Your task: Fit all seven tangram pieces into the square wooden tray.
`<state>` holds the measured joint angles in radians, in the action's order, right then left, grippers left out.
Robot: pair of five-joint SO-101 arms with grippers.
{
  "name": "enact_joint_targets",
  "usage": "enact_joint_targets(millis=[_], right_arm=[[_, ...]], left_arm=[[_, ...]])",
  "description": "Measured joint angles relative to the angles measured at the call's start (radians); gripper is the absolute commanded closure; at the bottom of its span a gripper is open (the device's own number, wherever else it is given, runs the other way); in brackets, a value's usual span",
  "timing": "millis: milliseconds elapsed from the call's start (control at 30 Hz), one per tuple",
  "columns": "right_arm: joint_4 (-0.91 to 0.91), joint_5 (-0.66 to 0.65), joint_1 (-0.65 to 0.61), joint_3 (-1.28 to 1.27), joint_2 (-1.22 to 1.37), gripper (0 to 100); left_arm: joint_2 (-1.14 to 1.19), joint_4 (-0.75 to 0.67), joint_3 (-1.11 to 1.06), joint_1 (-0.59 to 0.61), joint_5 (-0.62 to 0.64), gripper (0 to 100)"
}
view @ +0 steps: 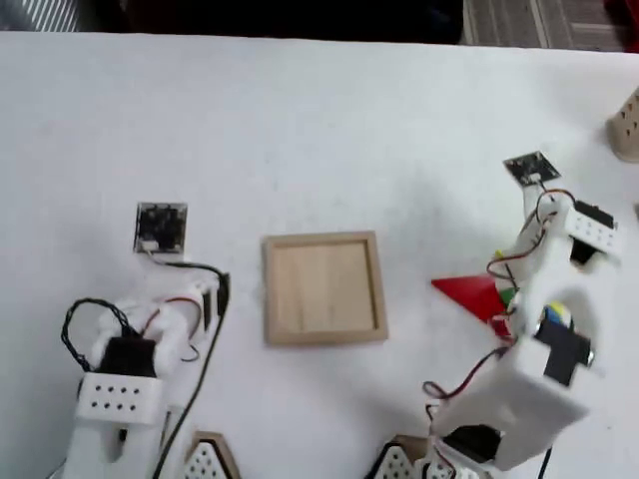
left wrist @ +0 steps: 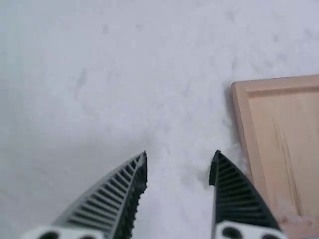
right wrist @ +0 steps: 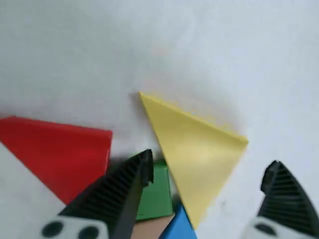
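The square wooden tray (view: 324, 289) lies in the middle of the table with nothing inside it. My left gripper (left wrist: 180, 164) is open, low over the bare table just beside the tray's left rim (left wrist: 240, 124). To the right of the tray, a cluster of tangram pieces lies under my right arm (view: 539, 389). My right gripper (right wrist: 209, 167) hangs open above the yellow triangle (right wrist: 194, 149). Beside it lie a red triangle (right wrist: 60, 149), a green piece (right wrist: 157, 196) and a blue piece (right wrist: 180, 226). In the high view the red triangle (view: 474, 292) pokes out towards the tray.
Wooden perforated blocks stand at the table's front edge (view: 208, 459) and at the far right edge (view: 626, 125). Cables trail from both arms. The back half of the white table is open.
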<state>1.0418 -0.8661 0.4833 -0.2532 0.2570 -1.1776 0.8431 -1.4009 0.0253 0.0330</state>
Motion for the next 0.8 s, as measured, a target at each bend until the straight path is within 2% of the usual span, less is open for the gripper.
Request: enact_joint_targets(millis=[333,567,667,800], right_arm=[[0.008,-0.005,0.000,0.222,0.264,66.0],[0.009,-0.009,-0.002,0.269,0.333,82.3],[0.006,-0.006,0.012,0.276,0.333,79.6],[0.006,-0.005,0.017,0.282,0.333,68.3]], left_arm=[[0.000,-0.028,-0.003,0.000,0.000,79],[0.000,-0.037,-0.003,0.000,0.000,79],[0.000,-0.037,-0.003,0.000,0.000,79],[0.000,-0.037,-0.003,0.000,0.000,79]])
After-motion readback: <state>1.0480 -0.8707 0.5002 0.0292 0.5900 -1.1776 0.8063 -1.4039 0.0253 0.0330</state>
